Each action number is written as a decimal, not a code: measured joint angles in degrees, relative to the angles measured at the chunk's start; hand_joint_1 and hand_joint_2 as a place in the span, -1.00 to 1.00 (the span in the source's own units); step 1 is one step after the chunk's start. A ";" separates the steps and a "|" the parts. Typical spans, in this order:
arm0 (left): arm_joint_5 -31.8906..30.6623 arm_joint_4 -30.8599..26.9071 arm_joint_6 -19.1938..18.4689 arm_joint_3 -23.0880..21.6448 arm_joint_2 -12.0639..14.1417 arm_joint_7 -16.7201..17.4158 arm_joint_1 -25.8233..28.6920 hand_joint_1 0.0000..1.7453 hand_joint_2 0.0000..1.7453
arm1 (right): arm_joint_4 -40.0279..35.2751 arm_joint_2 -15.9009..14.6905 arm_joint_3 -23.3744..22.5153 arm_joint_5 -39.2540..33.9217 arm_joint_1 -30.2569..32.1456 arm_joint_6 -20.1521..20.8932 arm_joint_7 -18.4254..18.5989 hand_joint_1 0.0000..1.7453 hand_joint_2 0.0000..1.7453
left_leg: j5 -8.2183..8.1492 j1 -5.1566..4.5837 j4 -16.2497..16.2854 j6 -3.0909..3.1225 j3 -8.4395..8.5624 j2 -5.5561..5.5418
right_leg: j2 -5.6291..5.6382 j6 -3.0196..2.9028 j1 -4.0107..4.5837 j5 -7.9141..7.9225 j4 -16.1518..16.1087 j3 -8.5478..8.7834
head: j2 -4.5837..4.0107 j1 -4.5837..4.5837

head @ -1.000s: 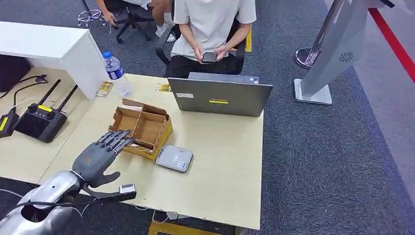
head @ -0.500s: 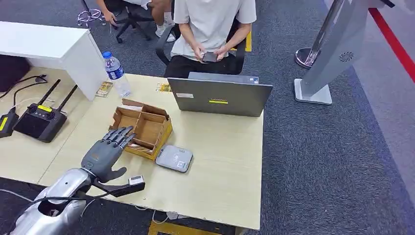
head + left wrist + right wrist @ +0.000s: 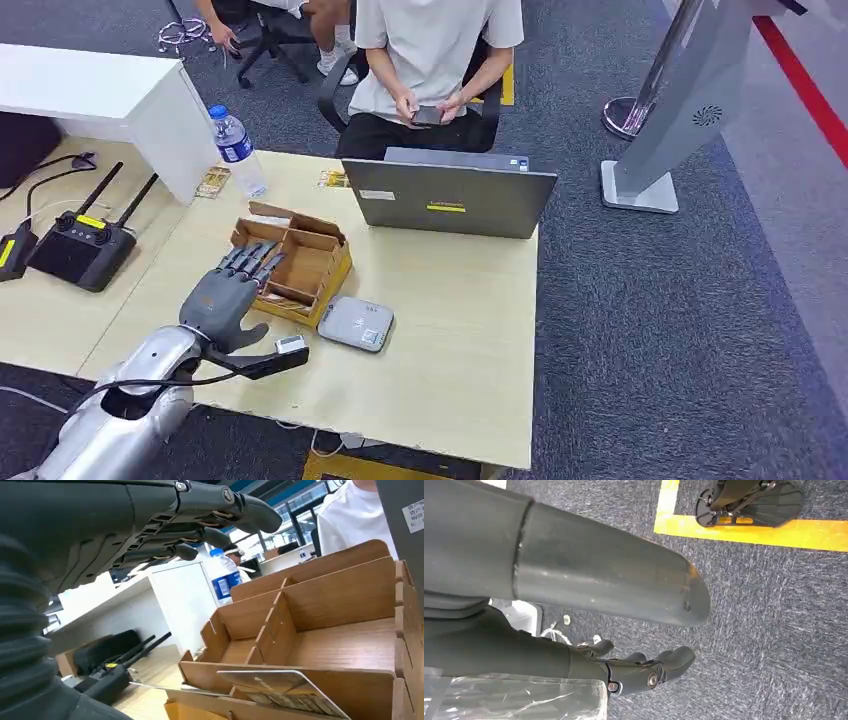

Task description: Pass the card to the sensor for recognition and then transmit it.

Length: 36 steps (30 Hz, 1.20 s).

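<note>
Left hand (image 3: 222,297), fingers (image 3: 200,535) apart and empty, hovers over the cardboard box (image 3: 305,262) mid-left to reach the card (image 3: 280,690).

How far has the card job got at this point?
Nothing looks done yet: the card sits in the box. In hand: the left hand hovers open above the box, holding nothing. Left: grasp the card, present it to the sensor, then pass it on. The right hand hangs idle.
</note>
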 joint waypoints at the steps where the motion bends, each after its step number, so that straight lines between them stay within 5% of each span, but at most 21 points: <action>1: 0.00 0.20 -0.02 0.00 -0.09 0.04 -0.18 -1.00 1.00 | 0.00 0.00 -0.02 0.00 -0.01 0.00 0.02 -1.00 -1.00 | 0.00 0.00 0.00 0.00 0.00 0.00 | 0.00 0.00 0.00 0.00 0.00 0.00 | 0.00 -0.02; 36: -2.17 12.26 -0.04 -0.24 -5.40 1.18 -7.10 -1.00 1.00 | 0.00 0.00 0.20 1.29 -0.11 0.42 0.00 -1.00 -1.00 | 0.00 0.00 0.01 0.00 0.00 0.00 | 0.01 0.00 0.00 0.01 0.00 -0.01 | 0.00 0.00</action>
